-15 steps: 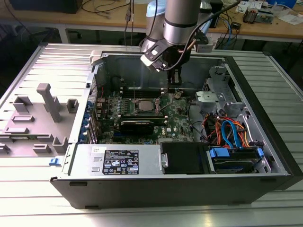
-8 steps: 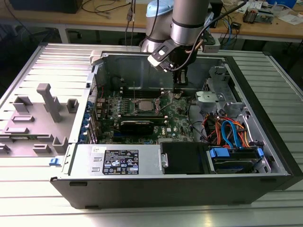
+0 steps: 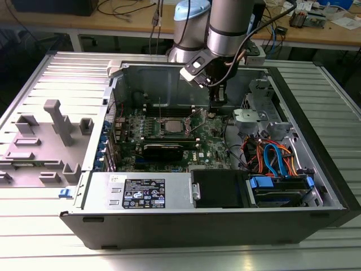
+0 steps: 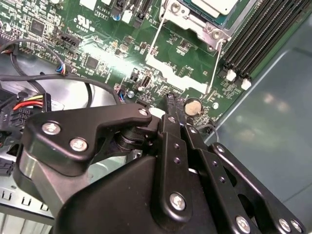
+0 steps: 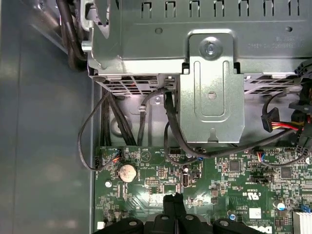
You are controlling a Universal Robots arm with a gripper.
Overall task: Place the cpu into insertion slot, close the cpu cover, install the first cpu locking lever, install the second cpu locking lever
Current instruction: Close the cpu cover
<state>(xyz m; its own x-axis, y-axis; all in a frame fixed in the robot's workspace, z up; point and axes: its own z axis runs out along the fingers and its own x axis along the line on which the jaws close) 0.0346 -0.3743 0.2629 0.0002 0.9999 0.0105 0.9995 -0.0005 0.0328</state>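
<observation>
Exterior view: open computer case fills the frame, and the arm comes in from top centre. Gripper hangs inside the case over the upper-right part of the motherboard, just right of the socket. The cpu sits in the insertion slot, centre of frame, apart from the gripper. A thin lever stands up at the socket's left edge. Grey fixture block is on the table at left, blue and orange cables at right.

Second wrist view: gripper has its fingers pressed together and nothing between them; the tip hangs over bare board next to the coin cell. The cpu has its silver top up, with the cpu cover swung open away from it. The open cover's two thin sides angle out from the socket, joined by its far edge. Memory slots run beside it.

First wrist view: gripper is pinched closed and empty, over the board edge near the coin cell. A metal bracket and black cables lie beyond.
</observation>
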